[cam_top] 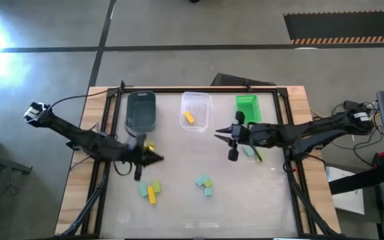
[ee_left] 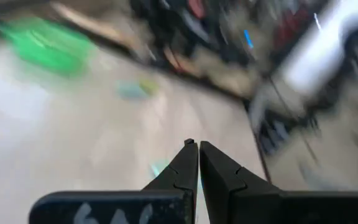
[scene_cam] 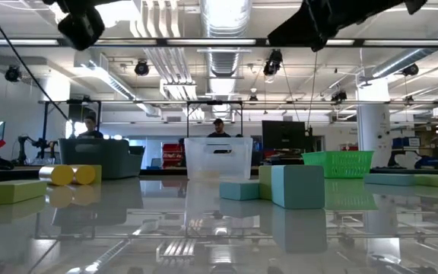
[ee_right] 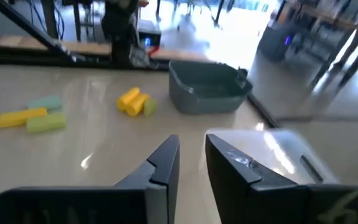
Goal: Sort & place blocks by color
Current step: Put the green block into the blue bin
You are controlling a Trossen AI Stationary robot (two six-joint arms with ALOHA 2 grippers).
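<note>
Small yellow, yellow-green and teal blocks lie flat on the table. Two yellow blocks sit just beyond my left gripper (cam_top: 157,158), which is shut and raised. A teal, yellow and green group (cam_top: 150,190) lies toward the near edge, and another teal-green group (cam_top: 205,183) lies at mid-table. A teal and green pair (cam_top: 250,152) lies under my right arm. My right gripper (cam_top: 219,133) hovers nearly shut, near the clear bin (cam_top: 196,110), which holds a yellow block (cam_top: 189,117).
Along the far side stand a dark teal bin (cam_top: 141,110), the clear bin and a bright green bin (cam_top: 248,108). A black frame (cam_top: 179,89) edges the table. Bare tabletop (cam_top: 192,220) lies along the near edge. People show in the room behind (scene_cam: 218,128).
</note>
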